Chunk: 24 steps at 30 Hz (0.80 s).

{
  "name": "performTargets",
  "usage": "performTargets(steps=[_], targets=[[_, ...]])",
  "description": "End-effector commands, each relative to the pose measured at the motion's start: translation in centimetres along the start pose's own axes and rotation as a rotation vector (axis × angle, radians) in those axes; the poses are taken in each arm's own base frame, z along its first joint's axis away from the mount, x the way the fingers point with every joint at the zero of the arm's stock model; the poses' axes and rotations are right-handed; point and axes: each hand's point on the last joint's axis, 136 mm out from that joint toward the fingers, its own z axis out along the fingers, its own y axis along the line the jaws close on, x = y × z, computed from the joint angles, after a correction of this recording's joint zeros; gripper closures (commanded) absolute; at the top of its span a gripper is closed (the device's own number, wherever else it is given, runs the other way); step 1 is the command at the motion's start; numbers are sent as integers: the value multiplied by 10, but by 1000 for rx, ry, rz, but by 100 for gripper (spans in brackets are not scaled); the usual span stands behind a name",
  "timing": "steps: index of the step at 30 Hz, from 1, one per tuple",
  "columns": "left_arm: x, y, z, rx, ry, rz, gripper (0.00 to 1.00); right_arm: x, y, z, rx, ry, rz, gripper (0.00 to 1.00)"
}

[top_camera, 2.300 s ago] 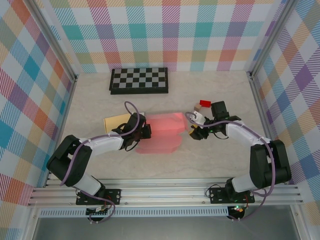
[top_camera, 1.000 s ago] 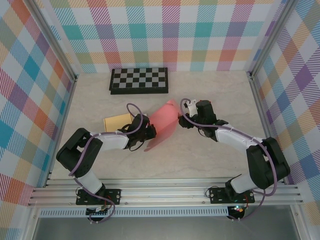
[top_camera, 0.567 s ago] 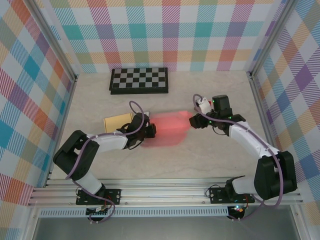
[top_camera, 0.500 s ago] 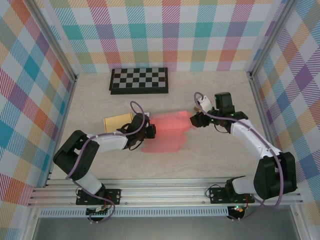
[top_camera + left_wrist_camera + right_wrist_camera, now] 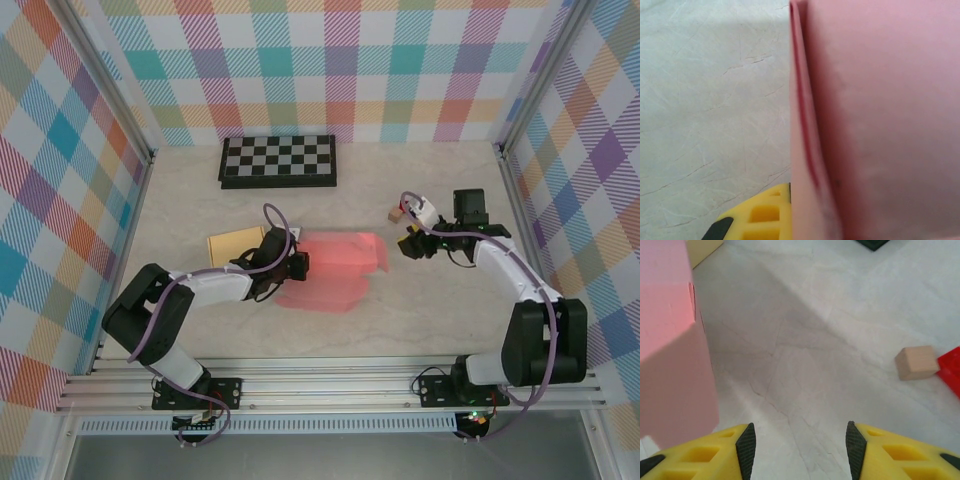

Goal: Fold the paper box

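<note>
The pink paper box point(image 5: 335, 270) lies partly folded in the middle of the table, one panel raised over the flat sheet. My left gripper point(image 5: 296, 264) is shut on its left edge. In the left wrist view the pink panel point(image 5: 880, 115) stands edge-on against one yellow finger point(image 5: 757, 216), and the other finger is hidden behind it. My right gripper point(image 5: 408, 244) hangs open just right of the box, apart from it. In the right wrist view its gripper point(image 5: 800, 450) holds nothing and the box's corner point(image 5: 670, 350) sits at the left.
A chessboard point(image 5: 279, 160) lies at the back. A tan card point(image 5: 235, 244) lies left of the box, under my left arm. A small wooden block point(image 5: 915, 361) and a red block point(image 5: 952, 369) sit near the right gripper. Metal frame rails border both sides.
The right gripper let go of the pink flap and drew back to the right. The lifted box dropped back down to the table. The left gripper kept its hold.
</note>
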Motion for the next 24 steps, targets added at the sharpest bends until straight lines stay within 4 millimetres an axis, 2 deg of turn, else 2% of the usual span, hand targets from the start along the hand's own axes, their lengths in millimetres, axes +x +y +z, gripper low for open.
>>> performTargets(steps=[1,6,14,18,22,24], targets=[[-9,-2,-5,22,-30,20,100,-4,18,11,-102,-39,-88,47],[-16,-4,-4,38,-49,-29,100,12,57,30,-265,35,-126,48],[-17,-7,3,60,-41,-87,100,-4,91,26,-437,-19,-101,47],[-16,-12,7,89,-34,-111,100,-8,94,31,-443,-28,-85,46],[-18,-4,6,54,-25,-139,100,11,77,38,-321,51,-137,45],[-19,1,4,35,-17,-158,100,11,70,36,-271,48,-172,45]])
